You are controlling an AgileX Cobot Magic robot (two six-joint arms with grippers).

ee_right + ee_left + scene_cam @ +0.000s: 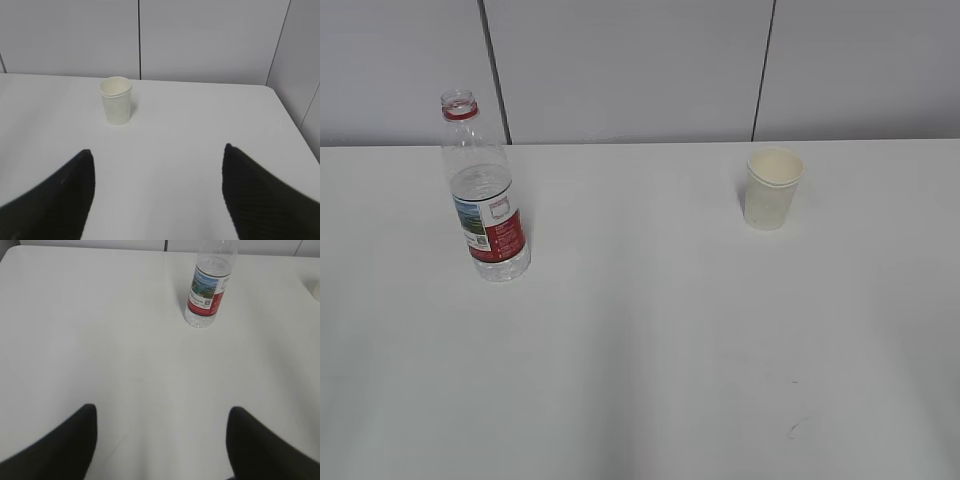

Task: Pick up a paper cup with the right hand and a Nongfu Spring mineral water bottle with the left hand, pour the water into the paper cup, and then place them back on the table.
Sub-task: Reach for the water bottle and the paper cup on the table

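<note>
The Nongfu Spring mineral water bottle [485,195] stands upright and uncapped at the left of the white table [640,350], with water about two thirds up. It also shows in the left wrist view [206,287], far ahead and right of centre. The paper cup [772,188] stands upright at the back right and shows in the right wrist view [116,100], ahead and left of centre. My left gripper [161,412] is open and empty above bare table. My right gripper [157,152] is open and empty, well short of the cup. Neither arm shows in the exterior view.
A grey panelled wall [640,70] runs along the table's far edge. The table's right edge [290,120] shows in the right wrist view. A few faint dark marks [795,425] lie at the front right of the tabletop.
</note>
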